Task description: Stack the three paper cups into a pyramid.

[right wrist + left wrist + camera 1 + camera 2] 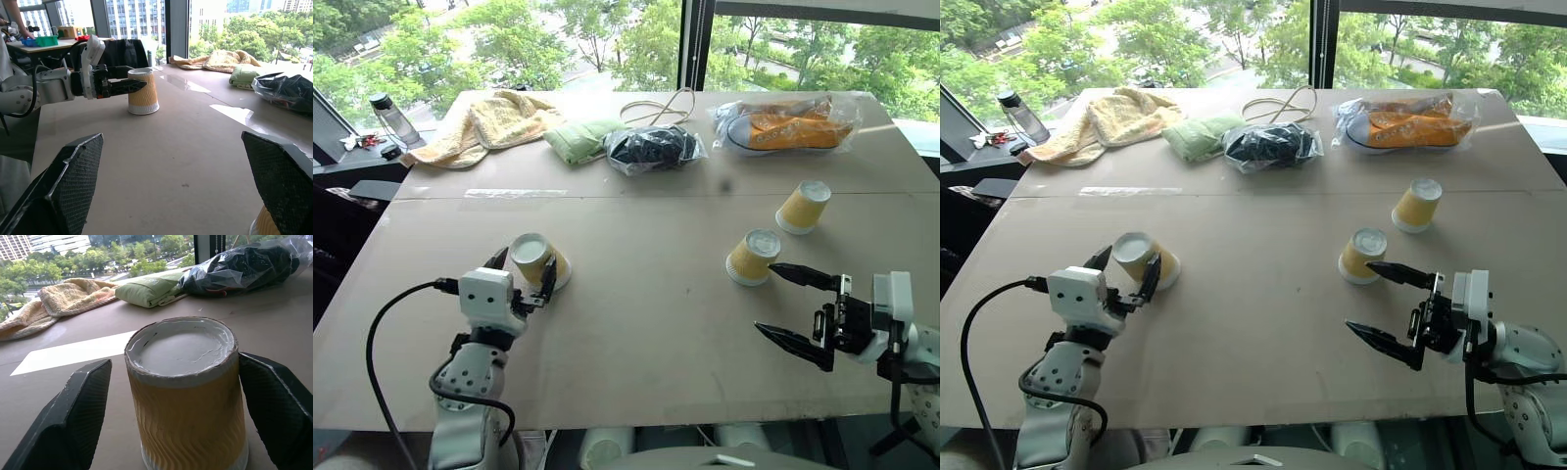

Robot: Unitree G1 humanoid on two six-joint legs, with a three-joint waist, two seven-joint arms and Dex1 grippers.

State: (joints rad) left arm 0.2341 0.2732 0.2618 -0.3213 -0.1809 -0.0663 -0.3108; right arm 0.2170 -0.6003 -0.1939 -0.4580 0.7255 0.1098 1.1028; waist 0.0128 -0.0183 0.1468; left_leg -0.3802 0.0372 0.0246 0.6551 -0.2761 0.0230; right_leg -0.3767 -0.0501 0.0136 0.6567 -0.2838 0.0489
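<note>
Three yellow paper cups stand upside down, white bases up, apart on the brown table (pixel 636 323). The left cup (pixel 536 257) sits between the black fingers of my left gripper (pixel 524 269). In the left wrist view that cup (pixel 186 396) touches one finger (pixel 274 401), while a narrow gap separates it from the other, so the gripper is open. The middle cup (pixel 752 257) stands just beyond my right gripper (pixel 766 297), which is wide open and holds nothing. Farther back on the right is the third cup (pixel 803 207).
Along the table's far side lie a yellow towel (pixel 484 122), a green cloth (pixel 578 139), a black item in plastic (pixel 651 149), a beige cord (pixel 661 106) and bagged orange shoes (pixel 788 125). A bottle (pixel 393 117) stands off the far left corner.
</note>
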